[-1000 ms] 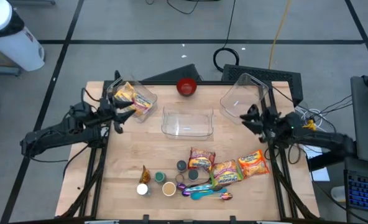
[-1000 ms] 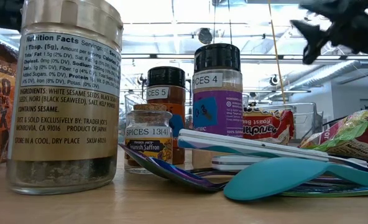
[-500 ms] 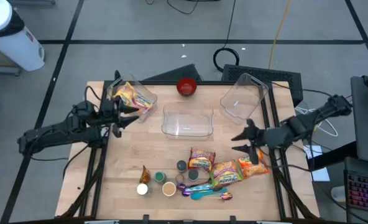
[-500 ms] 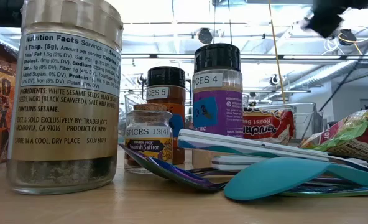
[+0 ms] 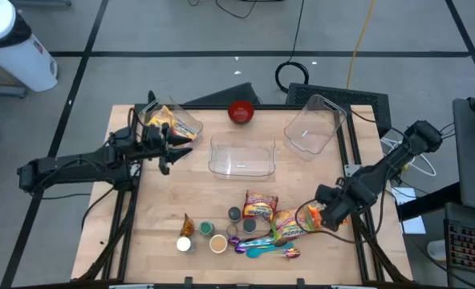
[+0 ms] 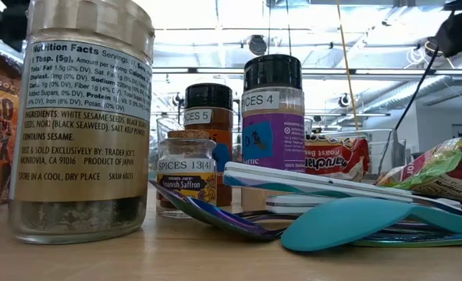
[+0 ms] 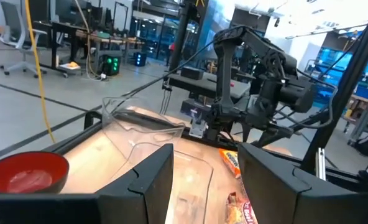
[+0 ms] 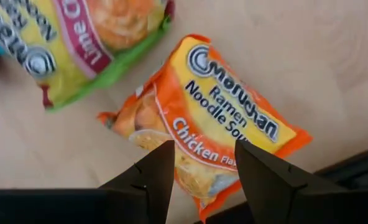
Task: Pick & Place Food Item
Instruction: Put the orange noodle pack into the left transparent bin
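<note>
Our right claw (image 8: 198,168), fingers spread, hovers over the orange chicken ramen packet (image 8: 212,121) at four o'clock on the surface (image 5: 165,201); we judge the slick crinkly wrapper could slip if pinched off-centre.

Around the wooden table (image 5: 165,217) we see a grey floor (image 5: 181,32) crossed by dark lines. Behind the table, a yellow cable (image 5: 358,44) runs over the floor, and a black cable (image 5: 292,74) lies coiled near it. A white cylinder (image 5: 17,48) stands far left of the table. Beyond the table, ceiling lights (image 6: 215,23) shine, and desks (image 7: 72,43) with an office chair (image 7: 13,37) stand there.
</note>
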`<move>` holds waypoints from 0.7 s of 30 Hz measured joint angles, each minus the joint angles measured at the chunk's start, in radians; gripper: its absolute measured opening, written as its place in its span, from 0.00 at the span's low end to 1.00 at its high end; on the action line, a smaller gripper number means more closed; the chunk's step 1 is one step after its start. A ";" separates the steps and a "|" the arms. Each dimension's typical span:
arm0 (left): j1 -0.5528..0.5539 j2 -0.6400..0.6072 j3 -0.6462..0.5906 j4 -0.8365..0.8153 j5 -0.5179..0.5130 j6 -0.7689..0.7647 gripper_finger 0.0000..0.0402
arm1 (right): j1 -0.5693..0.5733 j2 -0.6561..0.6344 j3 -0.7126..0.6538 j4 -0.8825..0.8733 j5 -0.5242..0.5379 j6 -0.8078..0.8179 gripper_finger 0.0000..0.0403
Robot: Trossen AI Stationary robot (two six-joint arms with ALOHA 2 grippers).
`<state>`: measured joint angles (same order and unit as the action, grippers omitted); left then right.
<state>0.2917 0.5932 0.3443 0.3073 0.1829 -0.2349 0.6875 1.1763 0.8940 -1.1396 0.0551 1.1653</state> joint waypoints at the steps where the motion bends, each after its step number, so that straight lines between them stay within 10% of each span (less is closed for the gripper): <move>1: -0.001 0.013 0.000 0.007 0.000 0.001 0.47 | 0.014 -0.001 -0.008 0.023 0.000 -0.010 0.40; 21: 0.000 0.048 0.000 0.124 0.157 0.004 0.47 | 0.211 -0.009 -0.193 0.290 0.103 0.020 0.27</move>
<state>0.2913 0.6415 0.3443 0.4314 0.3401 -0.2310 0.8989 1.1672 0.7012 -0.8494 0.1585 1.1855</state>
